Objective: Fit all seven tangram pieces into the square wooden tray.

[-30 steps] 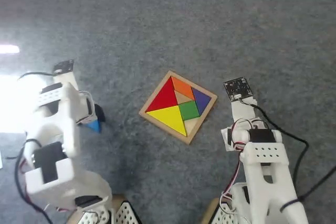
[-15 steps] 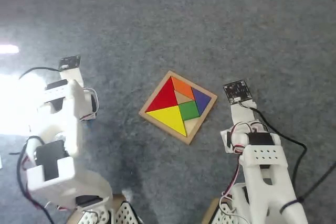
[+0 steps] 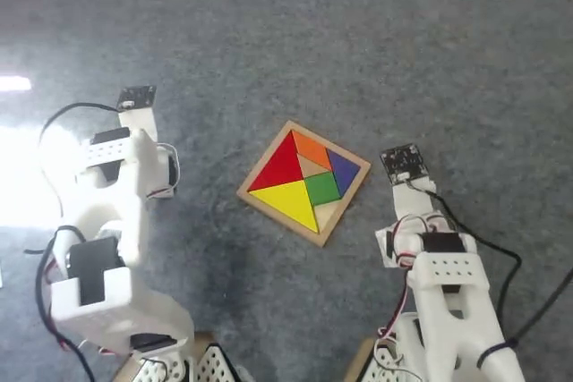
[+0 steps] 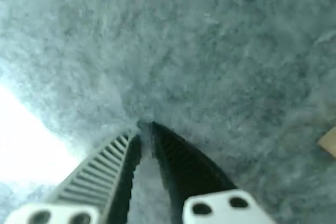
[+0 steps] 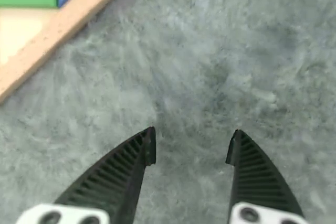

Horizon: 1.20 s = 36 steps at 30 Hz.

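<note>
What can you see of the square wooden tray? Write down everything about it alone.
The square wooden tray is pale wood with a raised rim, lying flat on the grey carpet, turned corner-on like a diamond. It holds a red piece, yellow piece, orange piece, green piece and blue piece; some bare floor shows near one edge. The open right pincer hangs beside that edge, not touching.
</note>
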{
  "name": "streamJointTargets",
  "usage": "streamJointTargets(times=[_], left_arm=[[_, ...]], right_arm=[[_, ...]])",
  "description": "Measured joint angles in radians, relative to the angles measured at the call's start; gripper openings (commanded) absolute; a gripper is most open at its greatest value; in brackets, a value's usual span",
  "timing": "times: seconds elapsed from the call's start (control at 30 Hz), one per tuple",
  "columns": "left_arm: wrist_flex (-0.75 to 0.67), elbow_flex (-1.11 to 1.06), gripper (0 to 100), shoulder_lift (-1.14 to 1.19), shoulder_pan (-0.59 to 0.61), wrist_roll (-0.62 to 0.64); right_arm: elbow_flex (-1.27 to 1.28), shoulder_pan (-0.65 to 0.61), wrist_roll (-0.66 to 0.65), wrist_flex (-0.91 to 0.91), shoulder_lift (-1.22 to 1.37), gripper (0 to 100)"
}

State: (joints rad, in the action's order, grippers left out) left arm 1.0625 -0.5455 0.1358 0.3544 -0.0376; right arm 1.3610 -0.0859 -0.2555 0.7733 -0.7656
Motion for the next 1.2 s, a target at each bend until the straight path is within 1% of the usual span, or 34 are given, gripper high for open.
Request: streamJointTargets(times=[0.13,0.17,0.2,0.23,0.37,0.43,0.5,0.6,0.7,0.8,0.87,0.9,0.97,1.1,1.2], left_arm=[[0.008,-0.014,6,0.003,-0.008,0.0],[0.006,-0.025,5,0.003,-0.009,0.0],[0.006,-0.028,1,0.003,-0.011,0.0],[0.006,-0.029,0,0.003,-0.011,-0.008],[0.012,-0.04,1,-0.055,0.002,-0.086],[-0.009,-0.094,1,-0.175,0.028,-0.083],[-0.06,-0.198,1,-0.348,0.032,-0.083],[-0.166,-0.433,1,-0.684,0.014,-0.083],[-0.265,-0.724,1,-1.083,-0.043,-0.087],[-0.267,-0.976,1,-1.487,-0.087,-0.109],[-0.216,-1.086,1,-1.735,-0.109,-0.114],[-0.193,-1.112,1,-1.824,-0.118,-0.117],[-0.192,-1.123,1,-1.915,-0.124,-0.118],[-0.269,-1.154,1,-1.818,-0.127,-0.118],[-0.272,-1.155,1,-1.797,-0.127,-0.118]], right_arm=[[0.029,-0.002,0.0,-0.038,0.0,23.1],[0.032,-0.002,0.0,-0.038,0.0,23.1],[0.034,-0.002,0.0,-0.038,0.0,23.1],[0.034,-0.002,0.0,-0.038,0.0,23.1],[0.049,-0.002,0.0,-0.048,-0.006,23.1],[0.049,-0.002,0.0,-0.048,-0.006,23.1],[0.049,-0.002,0.0,-0.048,-0.006,23.1],[0.049,-0.002,0.0,-0.048,-0.006,23.1],[0.049,-0.002,0.0,-0.048,-0.006,23.1],[0.049,-0.002,0.0,-0.048,-0.006,23.1],[0.049,-0.002,0.0,-0.048,-0.006,23.1],[0.049,-0.002,0.0,-0.048,-0.006,23.1],[0.049,-0.002,0.0,-0.048,-0.006,23.1],[0.049,-0.002,0.0,-0.048,-0.006,23.1],[0.049,-0.002,0.0,-0.048,-0.006,23.1]])
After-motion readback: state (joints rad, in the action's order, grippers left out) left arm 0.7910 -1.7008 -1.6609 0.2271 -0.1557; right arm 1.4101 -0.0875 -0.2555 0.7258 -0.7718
